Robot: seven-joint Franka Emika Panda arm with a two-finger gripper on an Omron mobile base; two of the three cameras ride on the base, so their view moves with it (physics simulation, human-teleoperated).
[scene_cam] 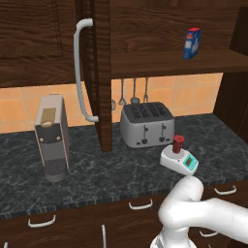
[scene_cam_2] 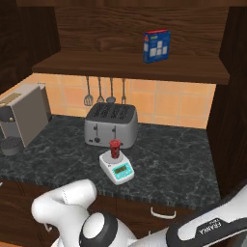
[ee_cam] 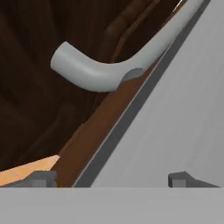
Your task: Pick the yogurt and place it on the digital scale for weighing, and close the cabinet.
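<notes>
Dark marble tabletop under an open brown cabinet. The yogurt stands on the digital scale by the toaster. My pincer, fingertips wide apart and empty, sits close beside the cabinet's pale handle

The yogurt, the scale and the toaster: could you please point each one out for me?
yogurt [scene_cam: 178, 144], left base view, side of the cup
scale [scene_cam_2: 120, 169], right base view, teal display
toaster [scene_cam_2: 110, 129], right base view, front face
</notes>
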